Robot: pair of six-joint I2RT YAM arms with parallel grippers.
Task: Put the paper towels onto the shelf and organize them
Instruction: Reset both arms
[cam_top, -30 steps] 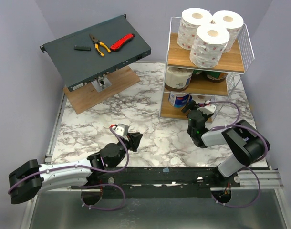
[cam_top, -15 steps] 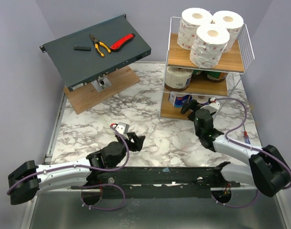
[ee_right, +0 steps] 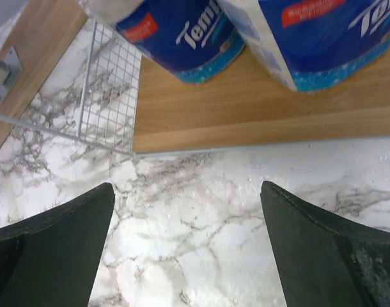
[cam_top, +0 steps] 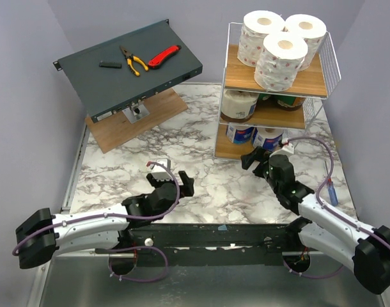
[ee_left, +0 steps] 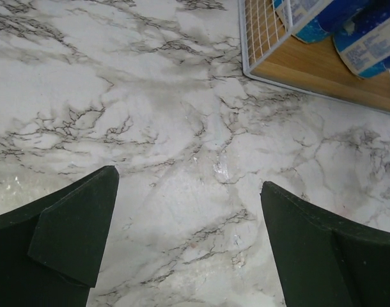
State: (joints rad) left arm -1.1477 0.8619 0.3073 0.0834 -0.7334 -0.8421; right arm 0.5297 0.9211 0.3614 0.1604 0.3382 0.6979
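Note:
The shelf (cam_top: 224,89) stands at the back right. Three white pink-printed paper towels (cam_top: 281,61) fill its top board. A cream roll (cam_top: 238,104) and green-wrapped rolls (cam_top: 288,102) sit on the middle board. Two blue-and-white packs (cam_top: 241,133) (cam_top: 269,137) stand on the bottom board (ee_right: 259,109), and they show close up in the right wrist view (ee_right: 182,32) (ee_right: 329,38). My right gripper (cam_top: 262,157) (ee_right: 185,185) hangs open and empty just in front of that board. My left gripper (cam_top: 172,181) (ee_left: 188,182) is open over bare marble, left of the shelf corner (ee_left: 259,38).
A slanted dark grey box (cam_top: 128,80) at the back left carries pliers (cam_top: 133,59), a red knife (cam_top: 164,56) and a small black piece (cam_top: 110,64). It rests on a flat wooden board (cam_top: 118,131). A purple wall runs close behind the shelf.
My right gripper has backed away from the bottom board, and a second blue-and-white pack now shows clearly there. My left gripper has opened wide and turned a little.

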